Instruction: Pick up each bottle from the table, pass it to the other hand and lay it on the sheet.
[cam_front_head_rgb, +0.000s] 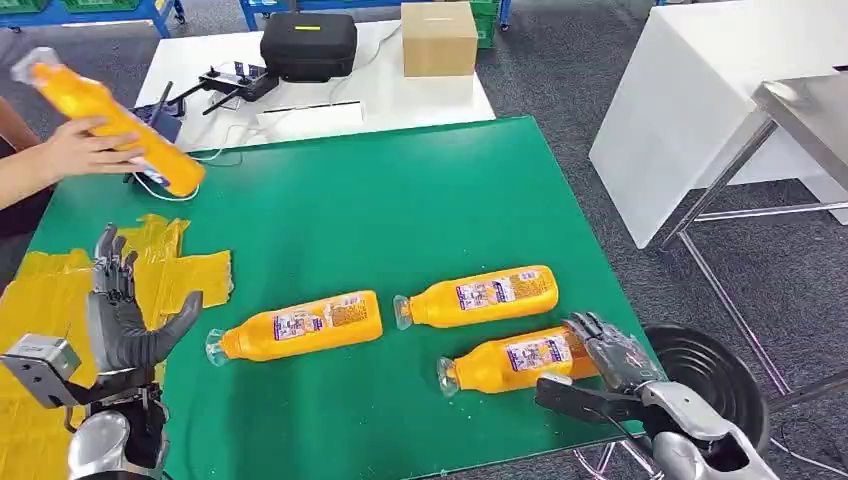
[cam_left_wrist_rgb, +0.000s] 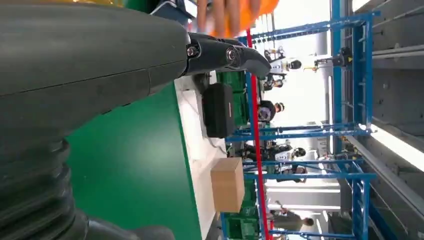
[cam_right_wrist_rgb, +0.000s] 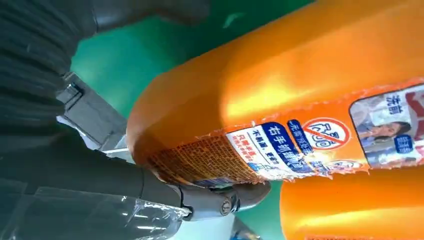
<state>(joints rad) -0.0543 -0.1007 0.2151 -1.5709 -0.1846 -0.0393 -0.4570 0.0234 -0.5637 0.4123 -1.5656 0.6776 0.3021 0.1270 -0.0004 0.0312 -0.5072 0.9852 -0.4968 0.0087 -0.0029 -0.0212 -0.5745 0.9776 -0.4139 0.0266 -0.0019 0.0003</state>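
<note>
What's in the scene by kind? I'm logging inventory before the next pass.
Orange bottles: 4, with three on the green table and one in a person's hand
Yellow sheet: 1
Cardboard box: 1
Black case: 1
Total: 7

Silver arms, dark grey many-fingered hands.
The left hand (cam_front_head_rgb: 120, 310) has dark segmented fingers, a thick grey thumb and a boxy silver wrist block; the right hand (cam_front_head_rgb: 600, 365) wears clear plastic film over dark fingers, with a screw at the thumb pivot and a grey ribbed cover behind.
</note>
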